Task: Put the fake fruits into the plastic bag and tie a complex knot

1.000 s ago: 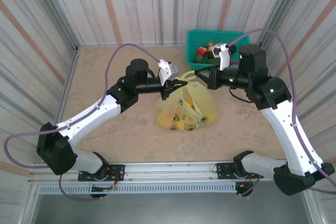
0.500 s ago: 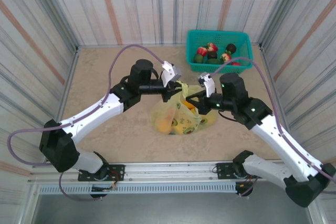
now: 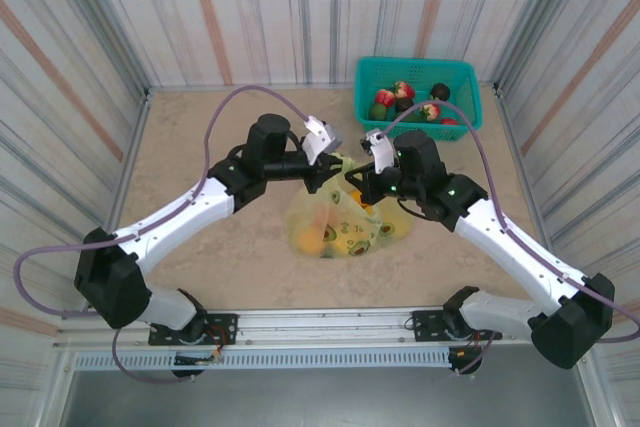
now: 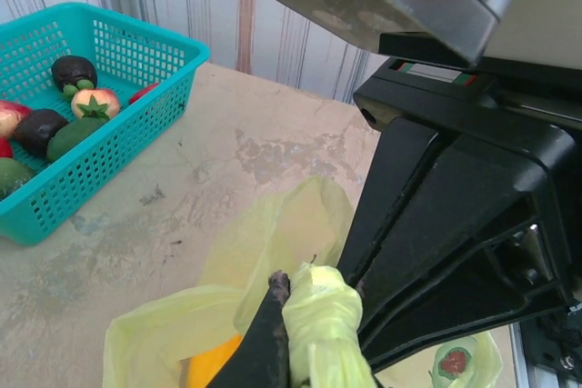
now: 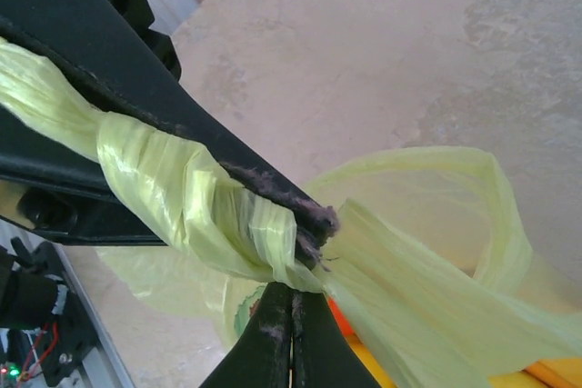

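Right wrist: the plastic bag's [image 5: 436,261] twisted handle sits pinched between the right tool's [image 5: 293,302] pressed-together tips.

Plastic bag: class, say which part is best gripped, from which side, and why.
Grip the twisted handle above the mouth of the bag, coming in level from the side. There the film is bunched into a narrow rope that jaws should close across; the body below is slack film bulging over fruits.

Yellow-green bag [image 3: 345,230] (avocado prints), teal basket [image 3: 416,61]
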{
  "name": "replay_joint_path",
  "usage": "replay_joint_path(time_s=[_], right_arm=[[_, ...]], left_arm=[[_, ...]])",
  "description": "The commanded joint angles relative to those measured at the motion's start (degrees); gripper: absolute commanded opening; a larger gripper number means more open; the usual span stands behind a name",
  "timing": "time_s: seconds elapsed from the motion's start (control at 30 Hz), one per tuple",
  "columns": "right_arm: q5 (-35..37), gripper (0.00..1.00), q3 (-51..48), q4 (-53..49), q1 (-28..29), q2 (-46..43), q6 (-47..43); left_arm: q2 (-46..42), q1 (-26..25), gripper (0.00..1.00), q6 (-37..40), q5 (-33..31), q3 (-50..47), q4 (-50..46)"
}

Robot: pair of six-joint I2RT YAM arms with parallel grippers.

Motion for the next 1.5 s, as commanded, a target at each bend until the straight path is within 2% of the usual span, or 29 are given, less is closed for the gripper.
replay_joint_path(time_s=[0.0, 0.17, 0.5, 0.57, 0.67, 0.87, 1.03, 1.17, 1.37, 1.43, 1.47], right_arm=[[1.06, 0.00, -1.81, -1.99, 0.28, -1.24, 0.73], [-1.24, 0.00, -3.48, -0.82, 0.26, -2.55, 1.14], [-2.35, 0.00, -3.67, 0.99, 0.19, -2.76, 1.23], [-2.55, 0.00, -3.67, 0.86, 0.23, -2.56, 1.18], [-3.15, 0.00, -3.70, 1.19, 0.32, -2.37, 1.23], [-4.85, 0.00, -3.66, 2.24, 0.35, -2.20, 0.95], [-4.66, 0.00, -3.35, 2.04, 0.27, -1.73, 0.16], [-4.92, 0.00, -3.13, 1.56, -0.52, -1.89, -0.33], [-5.68, 0.00, -2.76, 0.90, -1.24, -1.88, -0.80], [-7.53, 0.01, -1.72, -1.53, -1.79, -2.80, -1.78], [-9.47, 0.12, -1.36, -2.78, -2.16, -3.99, -2.68]], left_arm=[[-3.96, -0.26, 0.16, 1.88, -0.46, -0.35, 0.83], [-5.36, -0.17, 0.24, 5.19, -2.16, 1.54, -4.92], [-5.81, 0.58, 0.48, 5.65, 2.14, 1.95, -6.61], [-5.64, 0.89, 0.52, 5.26, 1.15, 1.80, -6.64], [-4.98, 0.99, 0.65, 5.05, -1.25, 1.81, -6.11], [-1.64, 1.25, 0.68, 5.15, -2.21, 4.03, -5.43], [0.97, 1.27, 0.60, 5.19, 0.62, 5.97, -5.65], [1.16, 1.36, 0.42, 6.10, 3.13, 6.34, -6.73], [1.18, 1.38, 0.01, 8.02, 5.88, 6.58, -8.75], [1.02, 1.37, 0.00, 8.74, 6.18, 6.82, -9.11], [0.88, 1.46, 0.00, 8.98, 6.00, 6.94, -9.19]])
